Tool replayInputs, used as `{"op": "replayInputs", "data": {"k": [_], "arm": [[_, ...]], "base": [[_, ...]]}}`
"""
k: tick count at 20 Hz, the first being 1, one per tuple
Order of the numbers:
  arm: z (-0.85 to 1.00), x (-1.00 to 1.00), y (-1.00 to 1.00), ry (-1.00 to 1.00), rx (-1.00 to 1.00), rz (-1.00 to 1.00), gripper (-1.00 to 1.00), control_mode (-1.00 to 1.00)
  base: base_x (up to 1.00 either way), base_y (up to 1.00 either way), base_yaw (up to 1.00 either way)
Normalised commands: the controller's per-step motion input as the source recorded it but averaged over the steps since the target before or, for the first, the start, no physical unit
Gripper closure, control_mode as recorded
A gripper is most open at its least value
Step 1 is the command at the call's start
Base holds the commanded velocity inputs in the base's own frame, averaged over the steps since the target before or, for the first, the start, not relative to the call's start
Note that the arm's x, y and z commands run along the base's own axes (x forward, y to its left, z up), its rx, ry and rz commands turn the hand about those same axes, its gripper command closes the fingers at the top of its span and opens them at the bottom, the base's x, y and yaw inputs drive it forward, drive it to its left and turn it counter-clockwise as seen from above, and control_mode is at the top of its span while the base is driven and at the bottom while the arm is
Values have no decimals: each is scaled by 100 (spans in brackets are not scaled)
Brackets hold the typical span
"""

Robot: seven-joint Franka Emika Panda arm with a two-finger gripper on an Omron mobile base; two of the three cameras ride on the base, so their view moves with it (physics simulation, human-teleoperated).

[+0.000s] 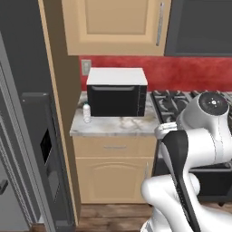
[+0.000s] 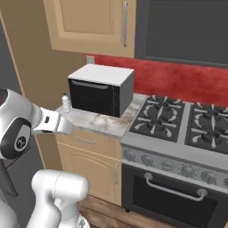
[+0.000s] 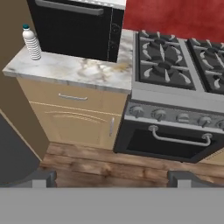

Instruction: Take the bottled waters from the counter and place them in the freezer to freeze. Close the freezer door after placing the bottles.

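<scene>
A clear ribbed bottle point(image 3: 31, 43) with a blue cap is seen upright on the marble surface point(image 3: 83, 70), up and left of the pincer point(image 3: 113, 178), just beside the black oven point(image 3: 74, 26). The pincer is held wide and empty, well apart, above the wooden floor point(image 3: 100, 168). The stove point(image 3: 175, 65) lies ahead-right; the grey freezer point(image 1: 31, 149) stands left.

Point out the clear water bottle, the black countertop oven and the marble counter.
clear water bottle point(image 3: 31, 43), hand view, on its ribbed body.
black countertop oven point(image 1: 113, 100), left base view, on its dark front door.
marble counter point(image 3: 83, 70), hand view, on bare slab before the oven.
</scene>
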Motion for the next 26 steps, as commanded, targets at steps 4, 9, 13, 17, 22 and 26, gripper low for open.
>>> {"op": "replayInputs", "data": {"k": [4, 9, 13, 17, 22, 26], "arm": [[0, 0, 0, 0, 0, 0, -100, 100], [0, 0, 0, 0, 0, 0, -100, 100], [0, 0, 0, 0, 0, 0, -100, 100], [0, 0, 0, 0, 0, 0, -100, 100], [0, 0, 0, 0, 0, 0, -100, 100], [0, 0, 0, 0, 0, 0, -100, 100]], "base": [[38, -11, 3], [47, -10, 3], [45, -5, 2], [43, 0, 0], [38, 0, 0], [35, 0, 0]]}}
